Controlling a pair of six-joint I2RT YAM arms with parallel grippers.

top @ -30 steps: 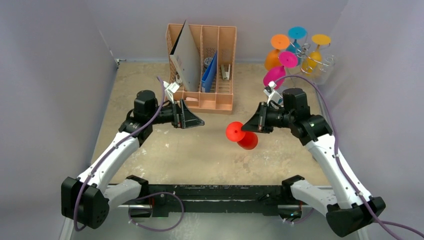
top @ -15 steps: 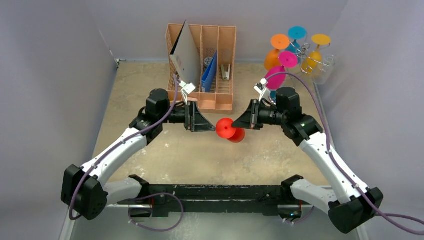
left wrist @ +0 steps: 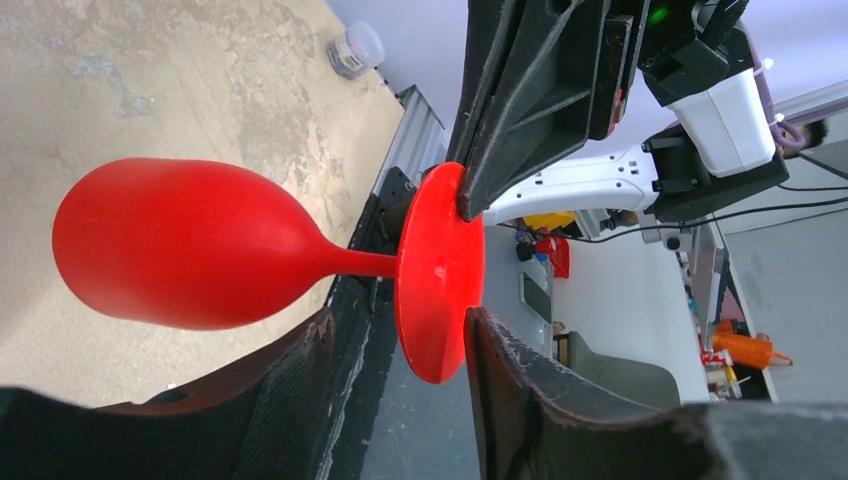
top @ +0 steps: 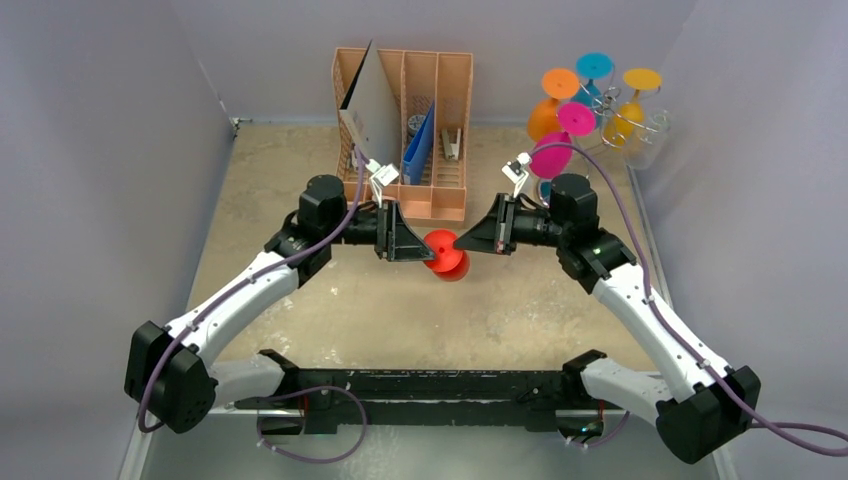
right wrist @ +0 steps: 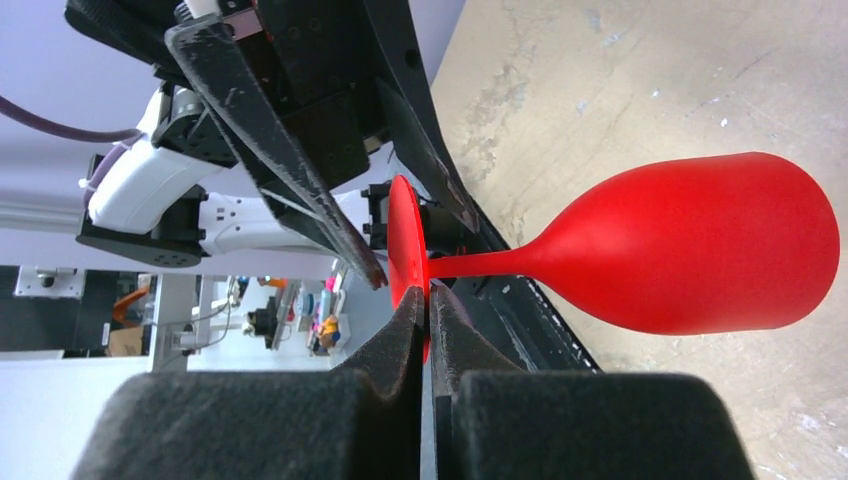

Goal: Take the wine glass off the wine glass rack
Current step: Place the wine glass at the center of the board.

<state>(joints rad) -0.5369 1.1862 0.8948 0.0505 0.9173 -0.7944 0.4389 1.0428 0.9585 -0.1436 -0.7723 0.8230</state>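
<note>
Lavender walls box in a worn tan tabletop (top: pixel 300 300). Over its middle, well apart from the wine glass rack (top: pixel 655 128) at the far right, the red wine glass (top: pixel 447 258) hangs upside down, bowl toward the tabletop. The right gripper (top: pixel 462 241) pinches the rim of its foot. The left gripper (top: pixel 424 246), equally near, straddles that foot with jaws apart, not gripping. Probably a handover between the 2 arms.
</note>
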